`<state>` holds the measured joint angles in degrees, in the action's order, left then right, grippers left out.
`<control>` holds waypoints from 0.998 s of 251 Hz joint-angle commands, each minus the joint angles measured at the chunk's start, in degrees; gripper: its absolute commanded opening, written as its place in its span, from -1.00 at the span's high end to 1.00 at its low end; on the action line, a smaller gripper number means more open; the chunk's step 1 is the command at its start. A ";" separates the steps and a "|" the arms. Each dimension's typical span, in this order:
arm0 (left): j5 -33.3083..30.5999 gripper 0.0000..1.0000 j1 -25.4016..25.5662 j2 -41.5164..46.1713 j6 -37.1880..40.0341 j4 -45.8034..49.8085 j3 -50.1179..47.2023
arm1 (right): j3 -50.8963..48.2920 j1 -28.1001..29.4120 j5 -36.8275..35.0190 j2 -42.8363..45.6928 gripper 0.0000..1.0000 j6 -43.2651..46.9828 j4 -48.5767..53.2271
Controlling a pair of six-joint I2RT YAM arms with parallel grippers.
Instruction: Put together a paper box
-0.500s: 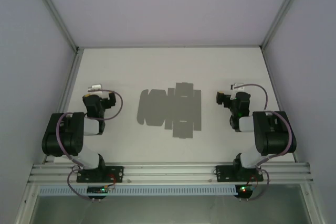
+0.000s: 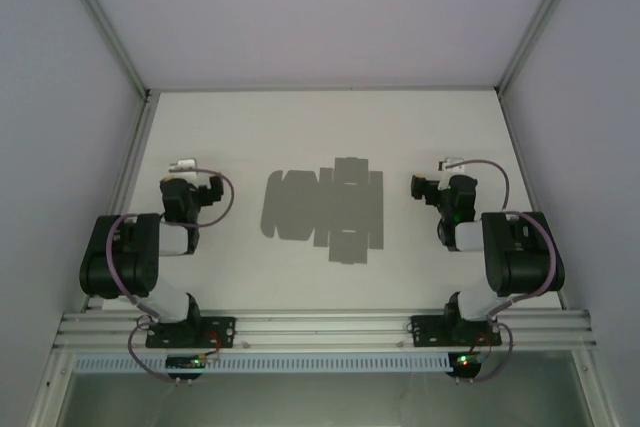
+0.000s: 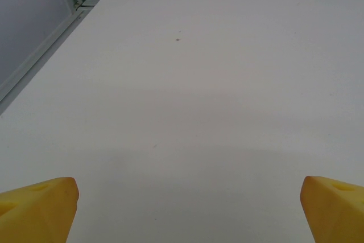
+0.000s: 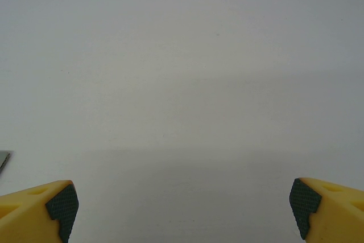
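The paper box (image 2: 325,209) lies as a flat grey die-cut sheet with flaps in the middle of the white table. A sliver of its edge (image 4: 3,160) peeks in at the left of the right wrist view. My left gripper (image 2: 184,175) hovers to the left of the sheet, well apart from it. Its yellow fingers (image 3: 37,209) stand wide open over bare table, the left gripper (image 3: 187,209) holding nothing. My right gripper (image 2: 440,175) sits to the right of the sheet, also apart. The right gripper (image 4: 185,209) is open and empty, its padded fingertips (image 4: 61,209) far apart.
The white table (image 2: 320,127) is walled by pale panels on three sides, with metal frame posts (image 2: 100,27) at the back corners. A metal rail (image 3: 34,61) runs along the table's left edge. Both arm bases stand on the aluminium bar (image 2: 320,327) at the near edge.
The left gripper has shifted slightly forward and to the right. The sheet and the right arm have not moved.
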<state>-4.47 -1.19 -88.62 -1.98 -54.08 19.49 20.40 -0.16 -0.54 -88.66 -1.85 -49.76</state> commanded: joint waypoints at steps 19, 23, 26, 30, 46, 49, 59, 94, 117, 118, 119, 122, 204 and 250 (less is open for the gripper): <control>0.67 -0.99 -1.24 2.68 -1.05 2.62 1.77 | -0.09 -0.94 -0.08 0.19 -0.97 -0.63 -2.13; 0.39 -0.99 -1.39 3.37 -1.33 3.68 1.98 | -0.31 -1.02 0.00 0.36 -0.97 -0.73 -2.44; 0.02 -0.99 -1.44 3.89 -1.58 4.63 2.16 | -0.50 -1.07 -0.06 0.55 -0.97 -0.75 -2.60; -0.41 -0.99 -1.52 4.67 -1.84 5.76 2.38 | -0.71 -1.15 -0.22 0.93 -0.97 -0.81 -2.63; -2.28 -0.99 -1.65 7.81 -2.65 8.87 2.75 | -0.97 -1.14 -1.36 3.31 -0.97 -1.04 -1.37; -2.35 -0.99 -1.78 8.41 -2.69 9.35 2.66 | -0.93 -1.09 -1.89 3.97 -0.97 -0.96 -0.67; -1.92 -0.99 -1.81 10.79 -2.71 11.13 2.75 | -0.37 -1.00 -4.65 6.48 -0.97 -0.96 1.86; 0.99 -0.99 -1.98 18.69 -9.40 27.73 8.61 | 6.68 1.63 -12.71 14.30 -0.97 -2.48 20.30; 5.85 -0.99 -1.59 21.08 -16.01 33.68 10.95 | 12.49 3.15 -10.91 17.10 -0.97 -6.34 32.37; 6.04 -0.99 -1.56 21.19 -16.29 33.91 10.98 | 12.70 3.15 -10.73 17.29 -0.97 -6.51 32.85; 6.22 -0.99 -1.59 21.29 -16.60 34.20 11.04 | 12.89 3.19 -10.59 17.38 -0.97 -6.73 33.35; 6.69 -0.99 -1.56 21.43 -17.38 34.89 11.26 | 13.43 3.71 -10.14 17.67 -0.97 -6.95 34.47; 14.85 -0.99 10.47 14.86 -22.70 50.53 19.08 | 24.58 16.92 3.13 10.80 -0.81 -19.69 52.43; 26.99 -0.99 13.83 6.20 -22.89 49.72 22.20 | 32.06 20.96 8.23 -0.11 -0.15 -21.18 63.69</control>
<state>13.50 12.12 -78.81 -23.27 -7.44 39.35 48.16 19.27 2.39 -83.40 -20.29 2.76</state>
